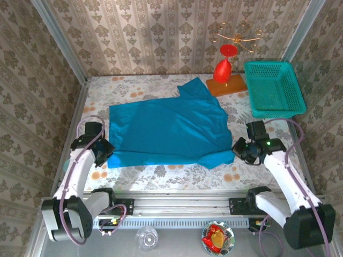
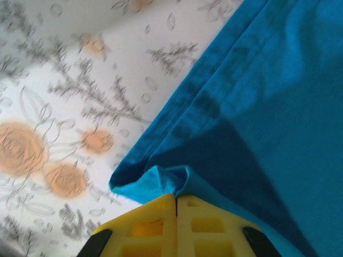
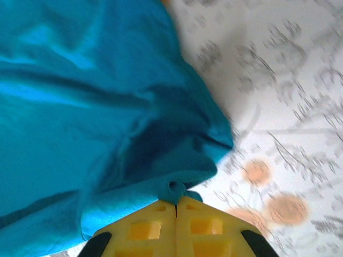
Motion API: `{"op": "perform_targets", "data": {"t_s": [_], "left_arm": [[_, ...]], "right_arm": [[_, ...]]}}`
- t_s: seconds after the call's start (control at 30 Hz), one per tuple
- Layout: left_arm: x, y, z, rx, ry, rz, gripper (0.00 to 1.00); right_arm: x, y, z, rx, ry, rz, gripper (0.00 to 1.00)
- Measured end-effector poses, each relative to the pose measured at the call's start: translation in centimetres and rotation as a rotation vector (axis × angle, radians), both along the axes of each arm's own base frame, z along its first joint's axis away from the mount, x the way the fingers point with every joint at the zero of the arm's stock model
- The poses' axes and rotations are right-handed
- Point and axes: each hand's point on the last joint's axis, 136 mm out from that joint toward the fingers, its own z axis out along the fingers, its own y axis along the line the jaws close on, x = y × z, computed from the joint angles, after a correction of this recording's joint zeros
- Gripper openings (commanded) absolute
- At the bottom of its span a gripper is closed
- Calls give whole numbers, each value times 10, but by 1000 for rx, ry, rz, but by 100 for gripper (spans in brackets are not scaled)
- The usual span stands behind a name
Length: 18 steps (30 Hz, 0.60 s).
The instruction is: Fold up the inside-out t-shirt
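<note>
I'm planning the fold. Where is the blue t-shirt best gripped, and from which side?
By its two near corners, from the arms' side: the t-shirt lies flat with that edge free, likely easiest to pinch. The left end effector and right end effector are each shut on one.

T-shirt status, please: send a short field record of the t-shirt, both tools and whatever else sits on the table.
t-shirt: blue, spread mostly flat mid-table, not yet folded
left tool: shut, pinching the t-shirt's near left corner
right tool: shut, pinching the t-shirt's near right corner
basket: teal mesh, far right, apart from the t-shirt
table: floral cover, a strip showing in front of the t-shirt's near edge
</note>
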Motion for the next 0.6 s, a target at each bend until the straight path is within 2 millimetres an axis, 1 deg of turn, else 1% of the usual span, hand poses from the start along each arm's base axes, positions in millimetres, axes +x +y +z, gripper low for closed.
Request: {"op": "perform_targets", "data": {"t_s": [0.13, 0.2, 0.27, 0.4, 0.43, 0.47, 0.5, 0.53, 0.57, 0.6], "left_arm": [[22, 7, -3, 10, 6, -19, 0], [31, 11, -8, 12, 15, -21, 0], [37, 16, -15, 10, 30, -22, 0], [41, 19, -30, -2, 70, -36, 1], [42, 19, -33, -3, 80, -42, 3], [44, 19, -36, -7, 86, -45, 8], [44, 20, -37, -7, 91, -48, 13], [45, 21, -39, -6, 92, -52, 18], [46, 21, -39, -7, 93, -55, 21], [46, 23, -39, -5, 91, -56, 24]], "right_arm": [[40, 3, 10, -16, -44, 29, 0], [57, 4, 12, -23, -53, 43, 0], [74, 6, 11, -28, -58, 55, 0], [98, 8, 5, -38, -46, 74, 0], [104, 8, 2, -40, -36, 78, 0], [110, 9, 0, -39, -31, 84, 1], [114, 10, -2, -39, -28, 90, 7], [119, 11, -4, -41, -25, 97, 17], [123, 12, -4, -41, -23, 102, 26], [127, 12, -2, -42, -26, 102, 30]]}}
